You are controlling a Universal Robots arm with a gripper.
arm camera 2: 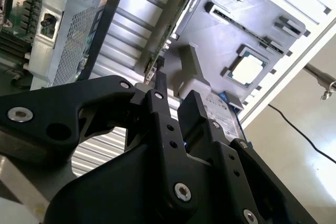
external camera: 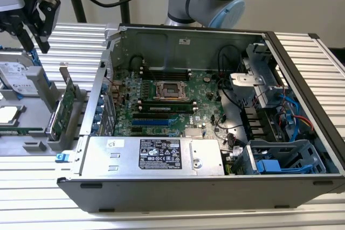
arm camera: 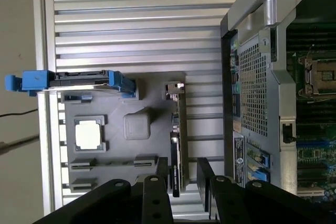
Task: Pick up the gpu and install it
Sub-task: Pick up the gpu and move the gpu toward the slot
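Green-faced, the gpu (external camera: 66,106) stands on edge in a grey tray (arm camera: 152,85) just beside the open computer case (external camera: 215,187). A processor (arm camera: 88,134) and a blue-railed hard drive (arm camera: 79,81) sit nearby. The gripper (arm camera: 181,177) hovers above, fingers spread, clear of the card.

the gpu (external camera: 66,106), thin green card, standing on its long edge, slotted upright in the grey holder (external camera: 33,145), left-middle of the exterior view, silver bracket at one end, showing edge-on in both wrist views (arm camera: 179,135) (arm camera 2: 184,11)
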